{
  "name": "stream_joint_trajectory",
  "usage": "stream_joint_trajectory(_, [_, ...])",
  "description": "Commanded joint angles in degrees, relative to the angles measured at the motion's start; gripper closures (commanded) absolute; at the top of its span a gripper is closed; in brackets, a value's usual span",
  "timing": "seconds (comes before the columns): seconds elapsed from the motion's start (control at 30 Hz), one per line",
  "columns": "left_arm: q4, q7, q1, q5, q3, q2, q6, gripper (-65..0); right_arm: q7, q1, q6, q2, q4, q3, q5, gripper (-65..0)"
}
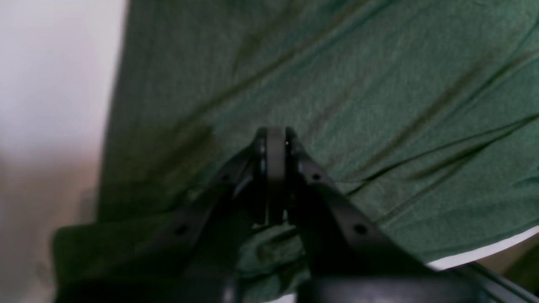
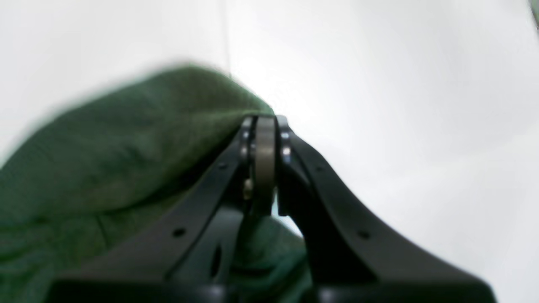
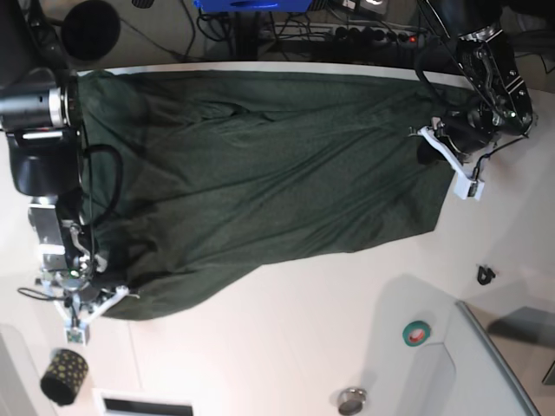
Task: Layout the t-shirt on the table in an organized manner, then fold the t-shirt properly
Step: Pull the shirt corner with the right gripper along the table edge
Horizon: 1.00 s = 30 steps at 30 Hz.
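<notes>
The dark green t-shirt [image 3: 260,182] lies spread across the white tabletop [image 3: 286,347], stretched between the two arms and reaching to the tabletop's far edge, with long shallow creases running through it. In the base view the right arm's fingers [image 3: 87,299] sit at the shirt's near corner on that view's left, and in the right wrist view they [image 2: 264,126] are pressed together with a fold of green cloth [image 2: 126,143] bunched against them, so they appear to be pinching the fabric, though the blur there makes the exact hold hard to read. The left arm's fingers [image 3: 431,143] sit at the shirt's opposite edge, on the base view's right; its wrist view shows them [image 1: 276,136] closed, with cloth [image 1: 379,105] gathered beneath and the rest sloping away in creases. A teal roll of tape [image 3: 417,332], a small round metal object [image 3: 351,400] and a spotted dark cup [image 3: 64,374] rest on the tabletop nearer the camera, well apart from the shirt.
</notes>
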Motion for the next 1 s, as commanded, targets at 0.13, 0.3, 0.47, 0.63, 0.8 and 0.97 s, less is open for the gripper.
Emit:
stream_joint_trajectory(0.13, [0.30, -4.32, 0.09, -0.11, -0.10, -0.83, -0.10, 0.0, -3.58, 1.49, -0.70, 2.11, 3.84, 2.67, -0.02, -0.2])
stream_joint_trajectory(0.3, [-1.02, -4.84, -0.26, 4.90, -0.10, -0.31, -0.10, 0.0, -5.43, -0.01, -0.70, 2.46, 3.93, 8.12, -0.11, -0.2])
stream_joint_trajectory(0.47, [-4.80, -7.39, -0.43, 5.26, -0.10, -0.57, -0.10, 0.0, -7.54, -2.47, -0.70, 3.34, 4.19, 8.56, -0.02, -0.2])
stream_joint_trajectory(0.63, [-8.76, -9.59, -0.35, 5.34, -0.10, -0.83, -0.10, 0.0, -7.54, -7.48, -4.56, 3.26, 10.08, 9.70, 0.07, -0.9])
stream_joint_trajectory(0.8, [-8.93, -9.59, -0.35, 4.90, -0.10, -0.83, -0.10, 0.0, -13.87, -10.47, -5.27, 3.26, 20.02, 5.22, -0.11, -21.8])
stream_joint_trajectory(0.97, [-8.85, -9.59, -0.35, 4.82, -0.10, -0.83, -0.10, 0.0, -15.45, -13.55, -5.18, 2.73, 32.94, 3.46, -0.02, -32.3])
